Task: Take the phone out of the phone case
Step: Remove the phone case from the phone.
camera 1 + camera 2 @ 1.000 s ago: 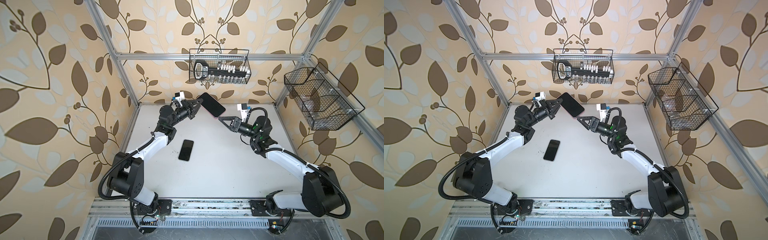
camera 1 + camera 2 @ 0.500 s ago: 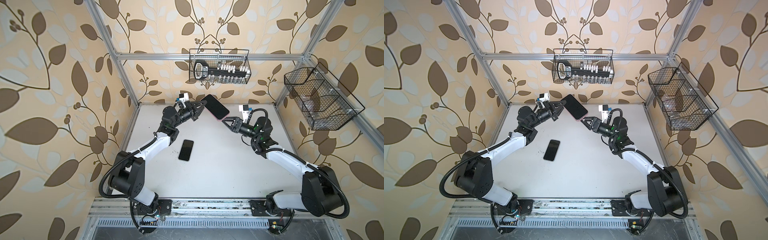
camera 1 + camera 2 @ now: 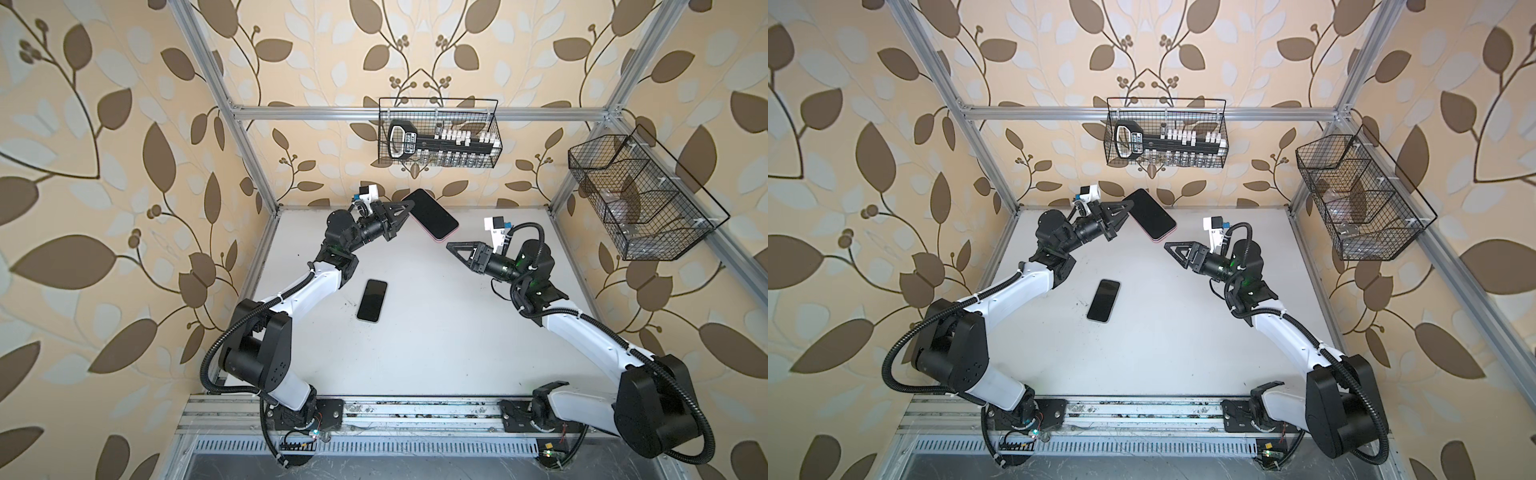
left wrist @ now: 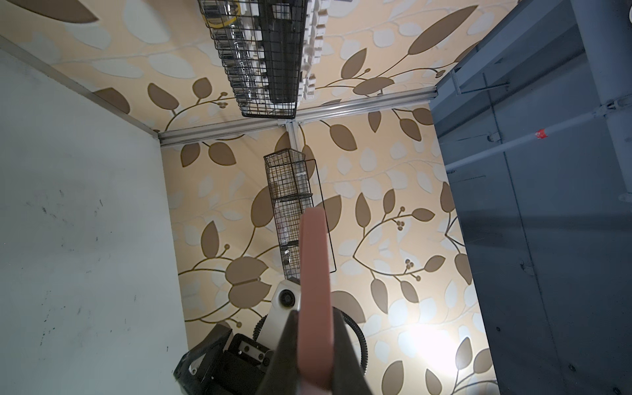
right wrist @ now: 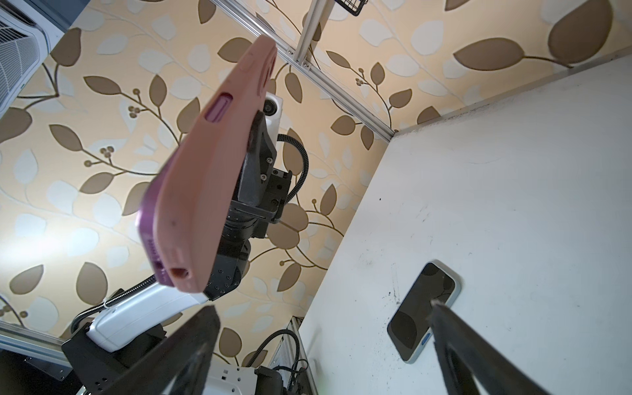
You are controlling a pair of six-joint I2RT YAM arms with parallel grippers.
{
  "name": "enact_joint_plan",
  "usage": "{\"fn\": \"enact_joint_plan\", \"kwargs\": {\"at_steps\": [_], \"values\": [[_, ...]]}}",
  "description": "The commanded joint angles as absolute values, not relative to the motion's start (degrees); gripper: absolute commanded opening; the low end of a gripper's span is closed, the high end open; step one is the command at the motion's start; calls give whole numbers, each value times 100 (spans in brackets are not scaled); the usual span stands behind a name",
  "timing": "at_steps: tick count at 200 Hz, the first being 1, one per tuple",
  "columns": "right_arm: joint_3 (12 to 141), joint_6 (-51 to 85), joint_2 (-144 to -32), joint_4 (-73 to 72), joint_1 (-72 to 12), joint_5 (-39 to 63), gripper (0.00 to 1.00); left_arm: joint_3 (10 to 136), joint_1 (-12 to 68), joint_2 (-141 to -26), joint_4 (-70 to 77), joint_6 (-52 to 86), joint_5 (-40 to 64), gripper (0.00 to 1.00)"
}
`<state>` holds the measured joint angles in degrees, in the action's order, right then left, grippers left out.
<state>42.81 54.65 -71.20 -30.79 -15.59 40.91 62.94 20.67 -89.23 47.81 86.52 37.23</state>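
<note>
The left gripper point(image 3: 409, 204) clamped the phone point(image 3: 432, 218) in the air; both top views showed mainly its screen, the right wrist view its pink case point(image 5: 205, 164). The right gripper point(image 3: 452, 247) gaped just beside it.

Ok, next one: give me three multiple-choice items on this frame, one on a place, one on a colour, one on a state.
1. Where is the second phone?
A. flat on the table
B. leaning on the back wall
C. held in the air

2. What colour is the phone case?
A. green
B. pink
C. yellow

3. How does the right claw stand?
A. shut on the case
B. shut on nothing
C. open, holding nothing

Answers:
1 A: it lies screen up on the white surface, apart from both arms.
2 B: both wrist views show pink, where the left claw grips the case.
3 C: the right wrist view shows its fingers wide apart, short of the case.
</note>
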Motion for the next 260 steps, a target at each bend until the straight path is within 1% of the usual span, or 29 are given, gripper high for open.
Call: {"fn": "enact_joint_plan", "kwargs": {"at_steps": [1,260], "values": [[4252,5608,-7048,-3376,-1522,4223,97,6614,2083,-8846,5302,8569,3779,0],[4632,5728,-7421,-3735,-1734,4142,97,6514,2092,-8642,5269,8567,3762,0]]}}
